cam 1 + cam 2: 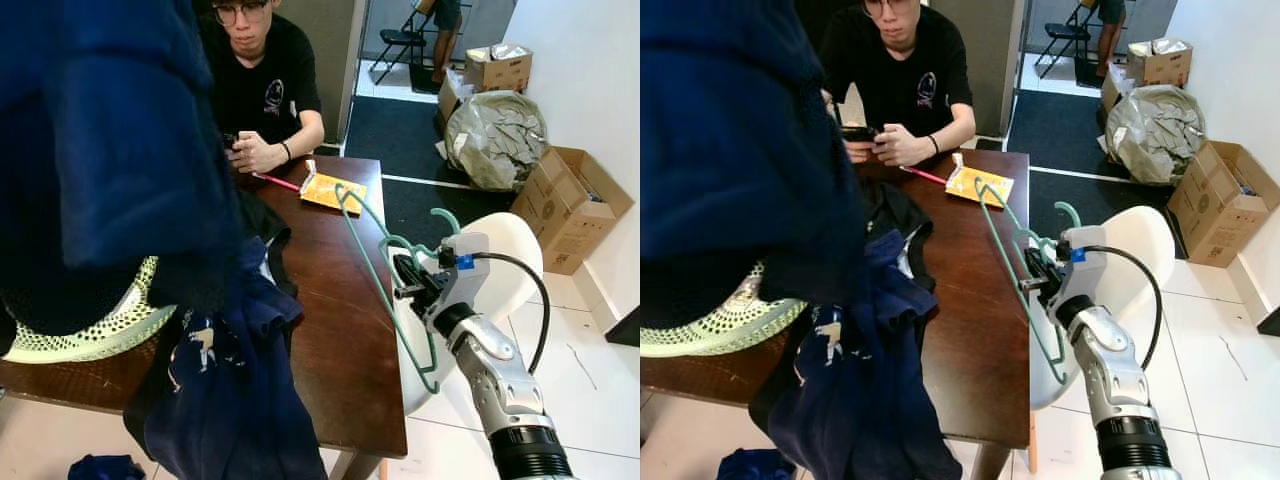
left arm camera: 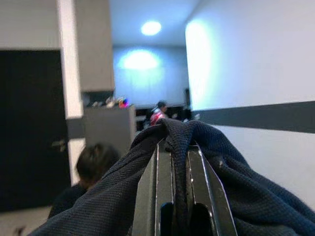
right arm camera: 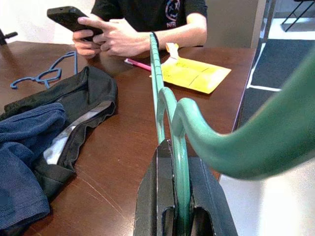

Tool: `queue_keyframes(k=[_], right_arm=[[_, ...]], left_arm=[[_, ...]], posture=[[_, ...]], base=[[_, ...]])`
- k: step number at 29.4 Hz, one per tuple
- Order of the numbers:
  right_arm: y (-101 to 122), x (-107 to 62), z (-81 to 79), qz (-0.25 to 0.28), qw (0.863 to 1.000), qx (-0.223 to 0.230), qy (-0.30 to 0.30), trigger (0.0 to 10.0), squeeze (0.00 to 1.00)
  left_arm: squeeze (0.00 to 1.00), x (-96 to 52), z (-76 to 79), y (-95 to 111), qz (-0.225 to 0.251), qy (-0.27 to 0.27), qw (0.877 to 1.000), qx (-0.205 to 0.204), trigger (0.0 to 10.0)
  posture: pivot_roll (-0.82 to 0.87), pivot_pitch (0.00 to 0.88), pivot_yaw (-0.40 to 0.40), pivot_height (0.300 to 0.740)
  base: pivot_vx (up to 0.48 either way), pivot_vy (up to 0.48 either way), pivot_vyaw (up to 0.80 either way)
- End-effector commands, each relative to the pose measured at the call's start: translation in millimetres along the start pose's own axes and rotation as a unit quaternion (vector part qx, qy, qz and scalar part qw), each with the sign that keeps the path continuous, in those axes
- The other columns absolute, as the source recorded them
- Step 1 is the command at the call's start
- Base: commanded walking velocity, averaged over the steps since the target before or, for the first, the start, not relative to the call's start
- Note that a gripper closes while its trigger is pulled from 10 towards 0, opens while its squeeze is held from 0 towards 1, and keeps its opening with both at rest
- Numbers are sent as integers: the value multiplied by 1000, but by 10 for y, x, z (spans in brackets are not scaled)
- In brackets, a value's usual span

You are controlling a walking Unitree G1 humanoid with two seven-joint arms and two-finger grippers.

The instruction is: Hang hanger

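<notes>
Navy shirt hangs close before the head camera; right gripper clamps the green hanger over the table edge. Left wrist: left gripper pinches the shirt. Next, I judge, thread hanger into collar.

Head stereo pair looking down over table, wrist cameras close along their tools

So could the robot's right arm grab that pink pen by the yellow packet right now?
Probably not. The right gripper is shut on the green hanger, so it has no free jaws. The pink pen lies across the table, near the person's hands.
</notes>
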State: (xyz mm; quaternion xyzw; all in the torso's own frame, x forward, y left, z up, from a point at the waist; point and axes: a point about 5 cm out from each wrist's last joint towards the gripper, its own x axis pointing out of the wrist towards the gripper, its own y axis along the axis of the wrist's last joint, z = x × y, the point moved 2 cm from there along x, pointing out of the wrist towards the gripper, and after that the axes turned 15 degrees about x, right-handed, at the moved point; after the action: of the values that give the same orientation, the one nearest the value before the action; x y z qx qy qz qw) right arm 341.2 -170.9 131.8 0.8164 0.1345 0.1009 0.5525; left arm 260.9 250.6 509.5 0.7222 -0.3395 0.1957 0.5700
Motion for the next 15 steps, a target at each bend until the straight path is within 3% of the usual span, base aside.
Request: queue_keyframes(k=[1,8,15], right_arm=[[-12,0,14,-4,1000,7,-2,10000,0],[-23,-1,28,-9,1000,10,-1,10000,0],[-27,0,32,-11,1000,10,-1,10000,0]], left_arm=[[0,-70,-102,-32,-17,36,999,8,10000],[0,-142,-164,-221,-56,65,996,20,10000],[0,-170,-80,-336,-78,56,995,40,10000]], posture=[[120,0,-54,740],[121,0,-62,740],[121,0,-61,740]], base=[[0,0,0],[0,0,0],[0,0,0]])
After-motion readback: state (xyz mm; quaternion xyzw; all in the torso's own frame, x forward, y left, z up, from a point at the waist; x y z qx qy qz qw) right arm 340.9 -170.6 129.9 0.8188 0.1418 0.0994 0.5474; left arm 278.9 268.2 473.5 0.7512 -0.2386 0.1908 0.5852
